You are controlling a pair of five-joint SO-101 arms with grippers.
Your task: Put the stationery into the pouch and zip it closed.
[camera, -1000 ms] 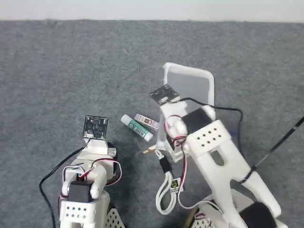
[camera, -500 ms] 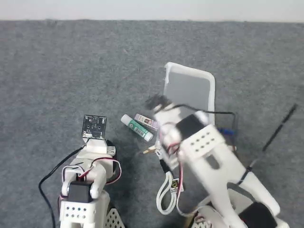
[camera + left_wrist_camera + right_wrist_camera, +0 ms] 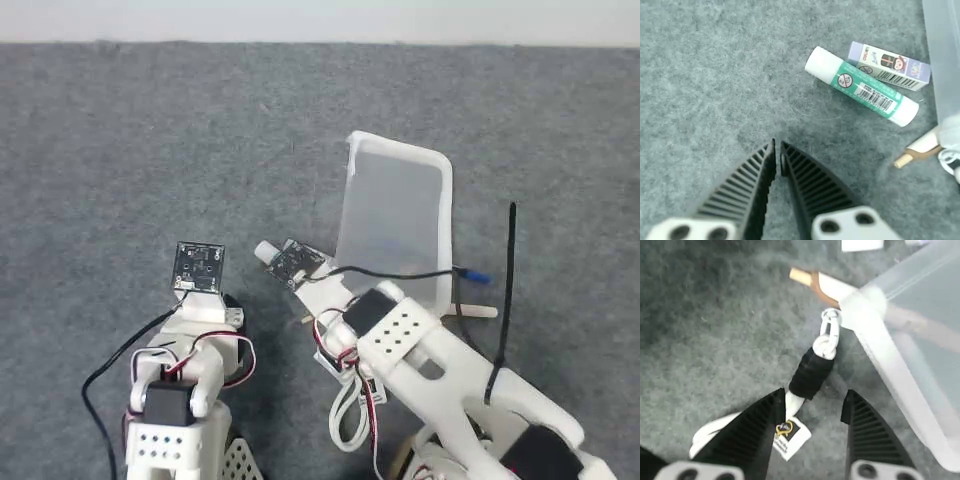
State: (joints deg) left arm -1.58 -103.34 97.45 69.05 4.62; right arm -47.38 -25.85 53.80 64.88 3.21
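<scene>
Right claw apart: the strap between its jaws is best gripped squarely. Left claw is together.

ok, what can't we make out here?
Glue stick and eraser: in the high view the right arm covers nearly all of both.
Pouch contents: the cloudy wall blurs them, high and right wrist views.
Zipped or not: cannot tell; the arm covers the pouch's near end in the high view.
Pencil: far end hidden behind the pouch corner, right wrist view; in or under, unclear.
</scene>
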